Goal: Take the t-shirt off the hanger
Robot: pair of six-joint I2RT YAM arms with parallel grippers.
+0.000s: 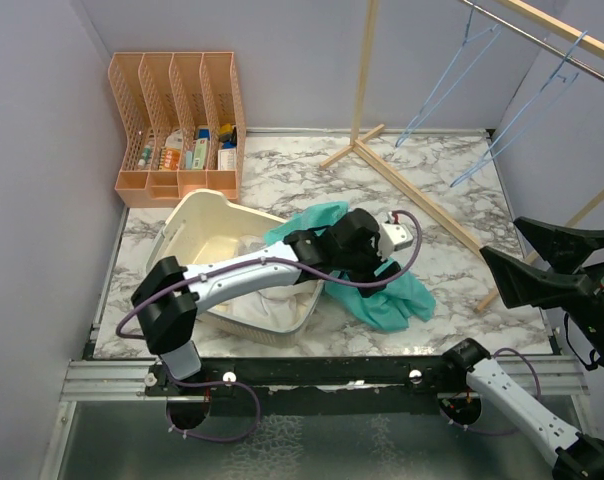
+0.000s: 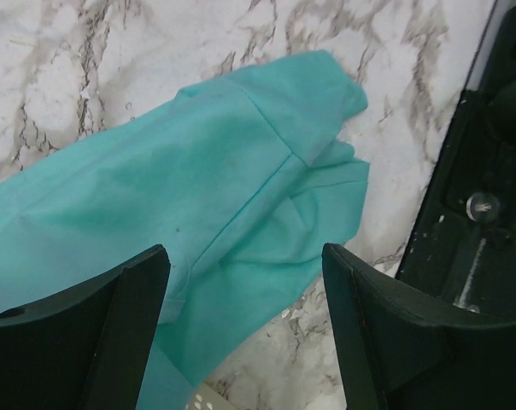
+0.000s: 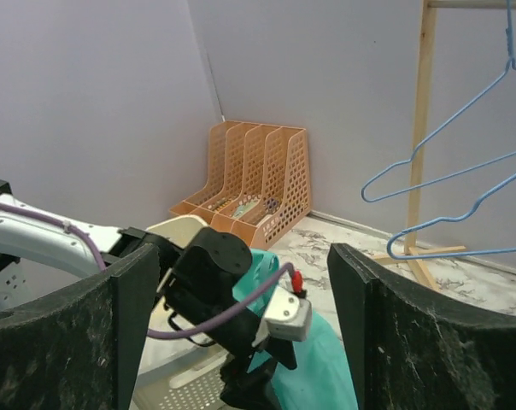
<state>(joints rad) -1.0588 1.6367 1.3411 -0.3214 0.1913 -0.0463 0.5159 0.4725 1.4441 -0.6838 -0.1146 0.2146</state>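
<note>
T-shirt (image 1: 394, 300), teal, lies crumpled on the marble tabletop (image 1: 437, 185) near the middle. Its left part is draped against the rim of a cream basket (image 1: 197, 215). Its right part is spread on bare marble.

Edges and room:
- In the left wrist view the t-shirt (image 2: 198, 188) stops short of the black rail (image 2: 476, 205) along the near tabletop edge, with a strip of marble between them.
- To the right of the garment, the wooden rack (image 1: 362, 70) sends a diagonal foot (image 1: 422, 205) across the surface. I see open marble between that foot and the cloth.
- An orange file organizer (image 1: 177, 120) fills the back left corner, just behind the basket.
- Two blue hangers (image 1: 527, 120) hang on the rack's rail at the upper right, well apart from the t-shirt.

Left arm: it reaches from its base over the basket, forearm angled to the right, wrist turned down over the garment. The left end effector (image 1: 370, 268) hangs above the cloth with its jaws spread. In its own camera, fabric shows between the fingers (image 2: 113, 333) and nothing is clamped.

Right arm: it is raised at the right edge of the tabletop, with its end effector pointing left toward the left arm. The right end effector (image 1: 537, 262) stands wide apart and holds nothing. Its camera shows the left arm's wrist and the t-shirt (image 3: 318, 367) beyond the spread jaws.
</note>
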